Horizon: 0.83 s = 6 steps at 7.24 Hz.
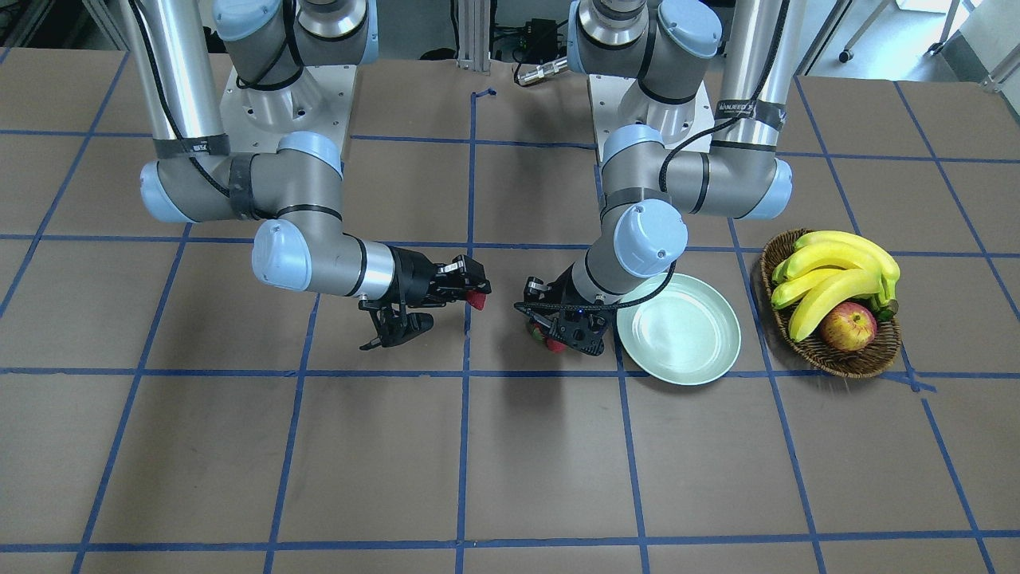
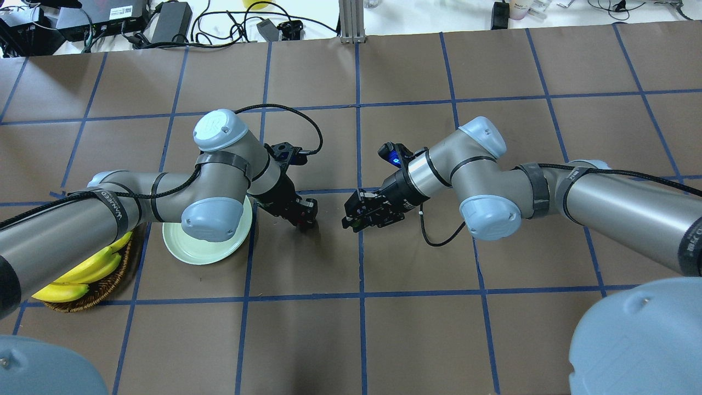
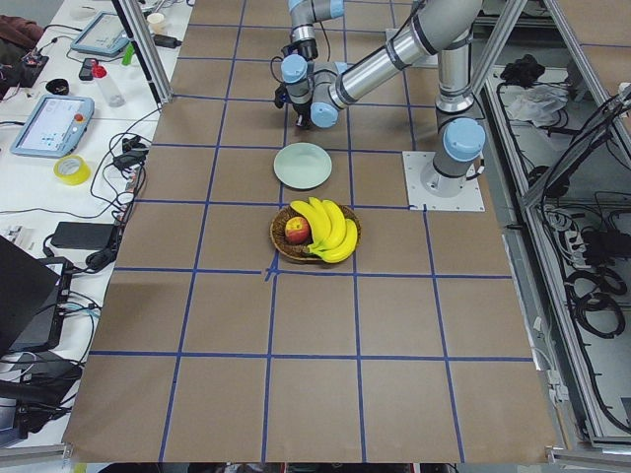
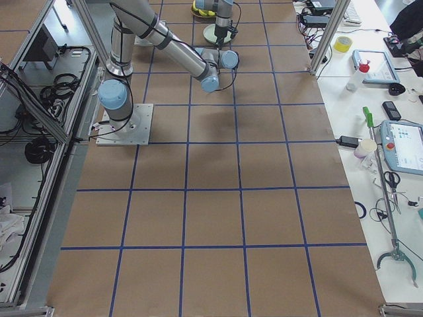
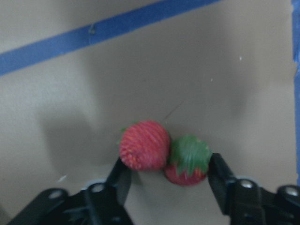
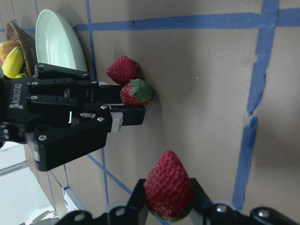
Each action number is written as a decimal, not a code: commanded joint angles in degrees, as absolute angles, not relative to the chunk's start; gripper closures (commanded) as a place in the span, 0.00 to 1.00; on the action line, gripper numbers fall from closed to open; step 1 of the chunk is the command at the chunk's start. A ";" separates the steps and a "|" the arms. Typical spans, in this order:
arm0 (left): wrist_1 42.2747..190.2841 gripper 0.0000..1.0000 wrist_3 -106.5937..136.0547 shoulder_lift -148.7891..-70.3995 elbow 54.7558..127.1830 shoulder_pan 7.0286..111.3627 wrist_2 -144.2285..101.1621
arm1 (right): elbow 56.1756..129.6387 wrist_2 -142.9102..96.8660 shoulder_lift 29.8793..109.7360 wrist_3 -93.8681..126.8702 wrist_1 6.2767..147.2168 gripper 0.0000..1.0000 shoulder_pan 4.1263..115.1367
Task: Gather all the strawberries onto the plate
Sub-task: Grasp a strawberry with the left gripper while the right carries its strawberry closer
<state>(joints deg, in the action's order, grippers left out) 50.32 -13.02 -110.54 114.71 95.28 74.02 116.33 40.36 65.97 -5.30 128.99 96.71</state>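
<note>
The plate is lying empty, so nothing is collected yet. The left gripper is sitting low on the table just beside the plate, its jaws spread around the first strawberry and the second strawberry, which are touching each other. I cannot tell whether it is pinching either. The right gripper, farther from the plate on the same side, is gripping the third strawberry clear of the table. By my judgement all three deliveries are still waiting, and the carried berry is nearest to done.
</note>
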 commanded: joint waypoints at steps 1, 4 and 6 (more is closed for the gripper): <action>53.06 1.00 -12.75 -109.52 113.29 95.10 74.35 | 115.84 40.08 65.39 -5.10 129.73 0.00 98.00; 60.08 1.00 -12.13 -105.58 112.16 92.83 77.23 | 115.58 41.38 65.83 -5.27 129.81 0.00 97.82; 69.57 1.00 -13.00 -103.02 105.33 86.35 79.00 | 115.49 64.44 71.16 -4.75 129.46 0.00 96.68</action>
<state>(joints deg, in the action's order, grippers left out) 64.26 -12.44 -104.46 109.20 90.26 77.69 115.59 49.67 67.83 -5.03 129.66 97.16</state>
